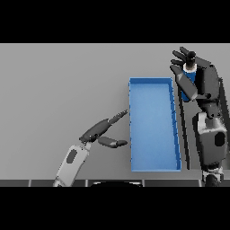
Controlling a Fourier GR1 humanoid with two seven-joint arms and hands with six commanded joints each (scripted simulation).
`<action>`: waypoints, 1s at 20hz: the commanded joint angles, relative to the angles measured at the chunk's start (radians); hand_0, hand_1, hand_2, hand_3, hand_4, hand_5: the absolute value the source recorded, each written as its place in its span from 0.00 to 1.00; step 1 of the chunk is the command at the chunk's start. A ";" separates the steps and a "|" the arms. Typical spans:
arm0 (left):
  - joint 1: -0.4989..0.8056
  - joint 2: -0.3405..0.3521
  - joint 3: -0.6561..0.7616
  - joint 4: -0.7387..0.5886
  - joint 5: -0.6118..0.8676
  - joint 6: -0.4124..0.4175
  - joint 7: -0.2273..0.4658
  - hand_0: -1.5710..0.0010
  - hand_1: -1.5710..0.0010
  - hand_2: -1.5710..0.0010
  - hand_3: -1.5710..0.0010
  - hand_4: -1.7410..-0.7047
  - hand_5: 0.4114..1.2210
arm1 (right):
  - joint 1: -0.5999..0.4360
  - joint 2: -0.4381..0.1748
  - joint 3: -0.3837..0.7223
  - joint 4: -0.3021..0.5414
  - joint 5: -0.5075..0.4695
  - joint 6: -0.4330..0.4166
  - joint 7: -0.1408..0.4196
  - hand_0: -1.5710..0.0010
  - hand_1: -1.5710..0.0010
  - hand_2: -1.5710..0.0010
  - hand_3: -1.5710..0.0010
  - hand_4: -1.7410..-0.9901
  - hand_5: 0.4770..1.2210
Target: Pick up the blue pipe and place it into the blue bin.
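The blue pipe (191,77) stands upright at the far right of the table, just beyond the bin's far right corner; it has a pale band and a dark cap on top. My right hand (203,81) is at the pipe, palm against its right side, fingers spread straight past its far side and thumb (186,88) on the near side, not curled round it. The blue bin (132,126) is a long open tray lying to the left of that hand, with nothing inside. My left hand (99,129) hovers open left of the bin, fingertips close to its left wall.
The grey table (58,90) stretches wide to the left of the bin. My right forearm (211,139) runs along the bin's right side, with only a narrow strip between them.
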 commanded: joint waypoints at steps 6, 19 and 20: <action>0.014 0.016 -0.007 -0.016 -0.003 -0.002 -0.009 1.00 1.00 1.00 1.00 0.84 0.01 | 0.351 -0.113 0.027 -0.159 -0.131 -0.157 0.000 0.00 0.00 0.00 0.00 0.00 1.00; 0.025 0.009 -0.021 -0.030 0.013 0.003 0.017 1.00 1.00 1.00 1.00 0.83 0.01 | 0.788 -0.218 0.325 -0.185 -0.106 -0.592 -0.022 0.00 0.00 0.00 0.28 0.00 1.00; 0.029 0.008 -0.028 -0.027 0.009 0.004 0.017 1.00 1.00 1.00 1.00 0.83 0.01 | 0.789 -0.247 0.345 -0.183 -0.085 -0.630 -0.023 0.00 0.00 0.00 0.35 0.00 1.00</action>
